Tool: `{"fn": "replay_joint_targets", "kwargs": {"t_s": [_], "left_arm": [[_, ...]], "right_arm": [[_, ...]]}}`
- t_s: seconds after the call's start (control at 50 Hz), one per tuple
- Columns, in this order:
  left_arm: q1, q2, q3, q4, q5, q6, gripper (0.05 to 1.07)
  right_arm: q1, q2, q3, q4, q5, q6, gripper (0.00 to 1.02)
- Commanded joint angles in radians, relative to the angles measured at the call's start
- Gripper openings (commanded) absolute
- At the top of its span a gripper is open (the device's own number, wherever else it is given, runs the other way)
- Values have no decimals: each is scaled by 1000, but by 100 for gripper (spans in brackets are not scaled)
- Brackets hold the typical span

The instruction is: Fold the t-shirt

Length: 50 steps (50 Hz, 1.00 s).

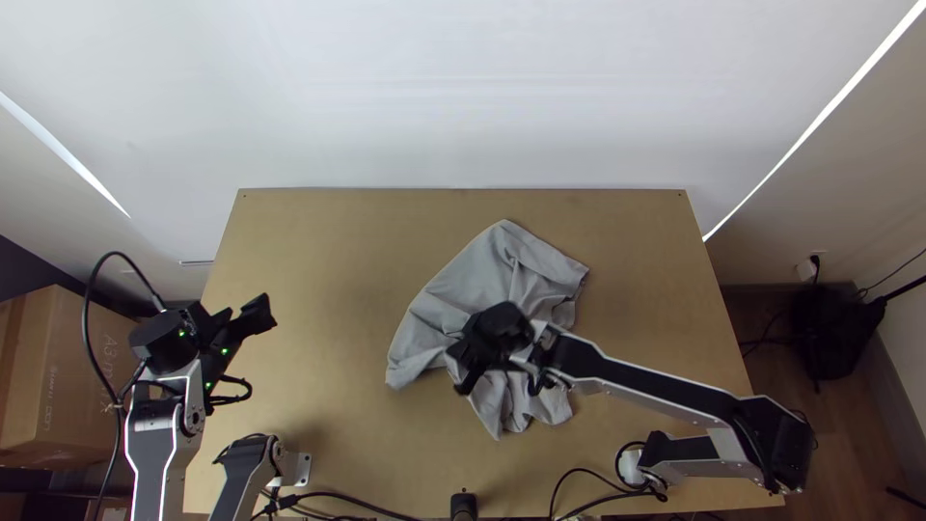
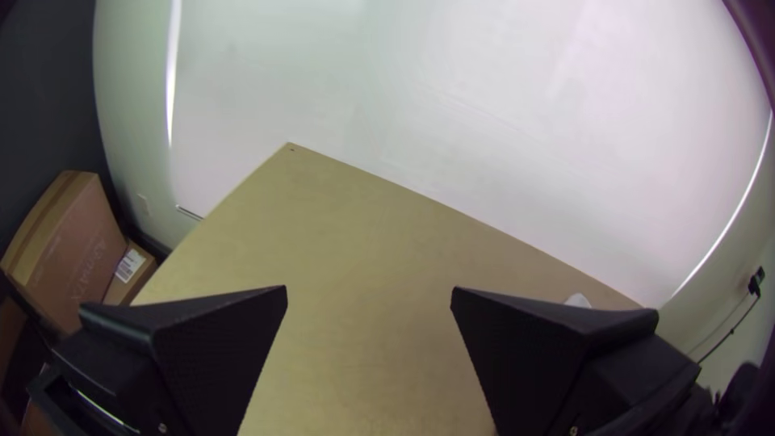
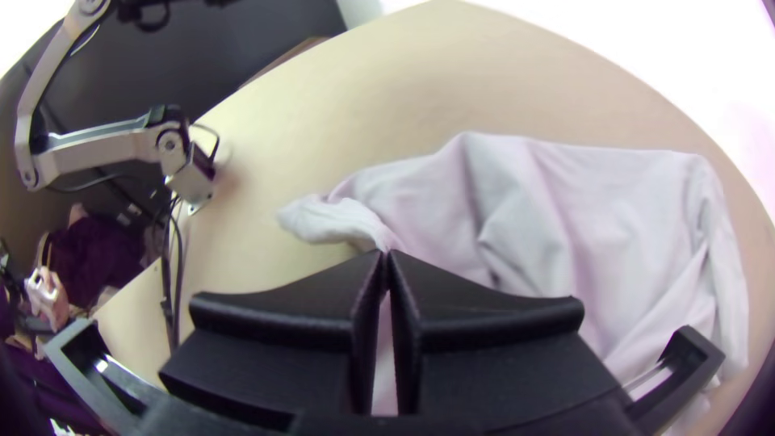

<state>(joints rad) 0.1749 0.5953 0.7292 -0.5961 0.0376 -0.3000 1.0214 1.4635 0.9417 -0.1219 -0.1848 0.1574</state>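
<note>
**Pinched over the middle of the table (image 1: 328, 251): a grey t-shirt (image 1: 463, 289)**

Laid unevenly across the middle of the table, partly onto its right half, with one broad, flatter stretch toward the table's far edge and looser, creased folds toward the near edge. Drawn into a narrow, rumpled tuft at the tips of the right gripper (image 1: 463, 371), low over the middle of the table. Closed together there, with cloth caught at the tips in the right wrist view. Carried by the right arm (image 1: 656, 386), bent out past the table's right edge and stretched inward over the table.

Over the table's left edge, the left gripper (image 1: 249, 314), spread wide and empty; in the left wrist view, well-parted fingers (image 2: 218, 347) with tabletop between.

Along the table's near edge, dark cables (image 1: 338, 495). Off the left edge, a large cardboard box (image 1: 63, 376), with a smaller labelled box (image 2: 129, 273) beside it. Off the right edge, low down, a dark bundle (image 1: 834, 333). Behind the far edge, a white wall (image 1: 463, 106).
</note>
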Motion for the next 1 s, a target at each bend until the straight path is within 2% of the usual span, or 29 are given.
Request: {"fn": "replay_joint_targets", "kwargs": {"t_s": [0.0, 0.26, 0.6, 0.76, 0.98], "left_arm": [[-63, 35, 18, 12, 7, -27, 103], [-318, 130, 18, 28, 5, -11, 103], [-583, 322, 78, 93, 7, 9, 103], [-689, 417, 130, 94, 54, 7, 103], [-848, 563, 213, 101, 97, 38, 103]], "right_arm": [[-104, -45, 23, 15, 15, 19, 2], [-400, -75, 81, 64, 15, 19, 2], [-738, -84, 144, 134, 16, 28, 2], [-854, -86, 183, 149, 16, 28, 2], [-949, -109, 192, 149, 16, 47, 2]]}}
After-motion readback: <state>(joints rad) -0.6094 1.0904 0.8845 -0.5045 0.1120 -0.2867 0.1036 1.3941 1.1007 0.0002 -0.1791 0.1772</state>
